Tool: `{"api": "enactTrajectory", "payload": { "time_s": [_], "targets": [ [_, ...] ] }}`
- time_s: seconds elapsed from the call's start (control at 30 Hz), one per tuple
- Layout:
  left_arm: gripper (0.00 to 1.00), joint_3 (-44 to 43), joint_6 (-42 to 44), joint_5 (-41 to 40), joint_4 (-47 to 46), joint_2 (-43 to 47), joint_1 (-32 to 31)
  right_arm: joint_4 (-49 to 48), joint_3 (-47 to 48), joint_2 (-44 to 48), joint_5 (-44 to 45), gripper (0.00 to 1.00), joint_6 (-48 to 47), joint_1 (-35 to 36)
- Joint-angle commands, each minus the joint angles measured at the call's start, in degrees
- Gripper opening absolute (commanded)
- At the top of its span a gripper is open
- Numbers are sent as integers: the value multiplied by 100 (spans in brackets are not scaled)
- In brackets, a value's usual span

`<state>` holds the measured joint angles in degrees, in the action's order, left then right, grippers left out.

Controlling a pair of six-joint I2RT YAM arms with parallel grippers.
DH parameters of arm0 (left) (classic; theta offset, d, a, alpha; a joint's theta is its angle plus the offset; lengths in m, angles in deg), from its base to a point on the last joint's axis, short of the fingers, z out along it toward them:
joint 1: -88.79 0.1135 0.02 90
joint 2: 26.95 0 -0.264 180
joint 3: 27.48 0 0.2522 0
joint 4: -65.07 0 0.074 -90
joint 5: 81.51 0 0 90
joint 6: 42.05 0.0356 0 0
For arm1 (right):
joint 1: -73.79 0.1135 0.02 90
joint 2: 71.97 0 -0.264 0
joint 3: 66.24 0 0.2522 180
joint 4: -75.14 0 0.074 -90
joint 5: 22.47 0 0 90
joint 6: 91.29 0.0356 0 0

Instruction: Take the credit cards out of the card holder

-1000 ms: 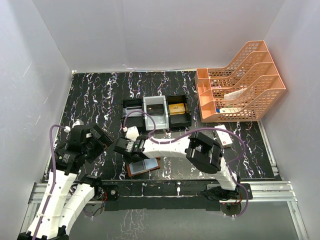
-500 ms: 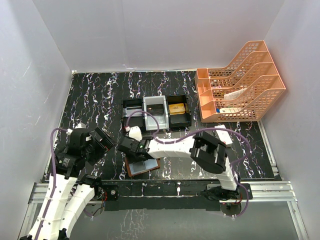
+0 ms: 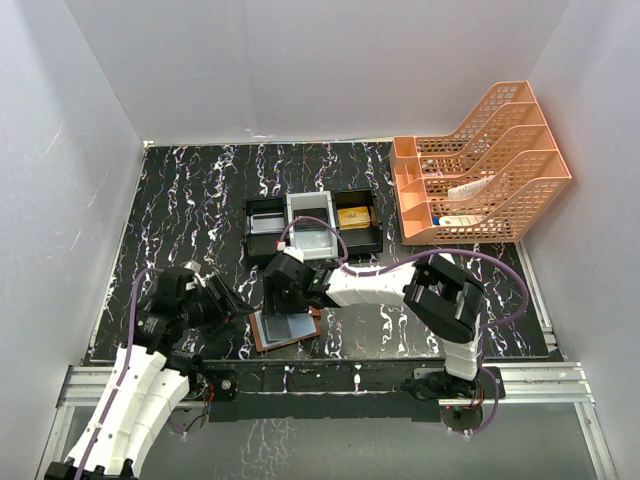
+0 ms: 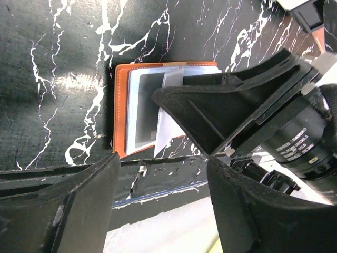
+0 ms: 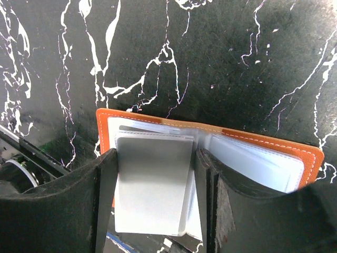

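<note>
Hovering at the table's [image 3: 190, 200] near edge, the left gripper [image 4: 162, 161] has its fingers spread wide with nothing between them, just beside the holder [image 5: 263, 141]. That holder lies flat and spread open close to the edge, pale pockets facing up.

Above it, the right gripper [image 5: 155, 153] points down with its jaws set about a card's width apart, and a clear pocket page of the holder sits between them. The page's far end overlaps the holder's left half and its near end stays within the brown border. The fingers look to be touching the page's side edges, but I cannot tell whether they actually pinch it.

I judge the task to be at its start. The holder is open, one pocket page is lifted, and no card lies loose on the table. More pale layers show beneath it, and the right-hand pockets seem untouched, so most of the emptying is left.

Farther back stand the compartment tray [image 3: 262, 212] and the orange rack [image 3: 500, 150], well apart from the work.
</note>
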<state>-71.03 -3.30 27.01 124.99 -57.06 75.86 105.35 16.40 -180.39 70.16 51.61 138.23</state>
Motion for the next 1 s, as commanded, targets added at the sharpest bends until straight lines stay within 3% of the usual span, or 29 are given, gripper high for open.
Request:
{"api": "enactTrajectory", "payload": {
  "time_s": [0.0, 0.2, 0.33, 0.43, 0.97],
  "targets": [
    [61, 176, 2, 590, -11, 245, -14, 35, -243, -130, -262, 50, 108, -53],
    [50, 647, -43, 1003, 15, 599, -9, 15, -261, -153, -297, 50, 145, -80],
    [44, 971, -192, 1477, -717, 593, -13, -36, -261, -194, -382, 50, 166, -81],
    [40, 988, -199, 1307, -850, 448, -9, -45, -251, -223, -421, 50, 167, -89],
    [44, 1285, -595, 1309, -1347, 404, -12, -102, -200, -311, -539, 50, 167, -119]
  ]
}}
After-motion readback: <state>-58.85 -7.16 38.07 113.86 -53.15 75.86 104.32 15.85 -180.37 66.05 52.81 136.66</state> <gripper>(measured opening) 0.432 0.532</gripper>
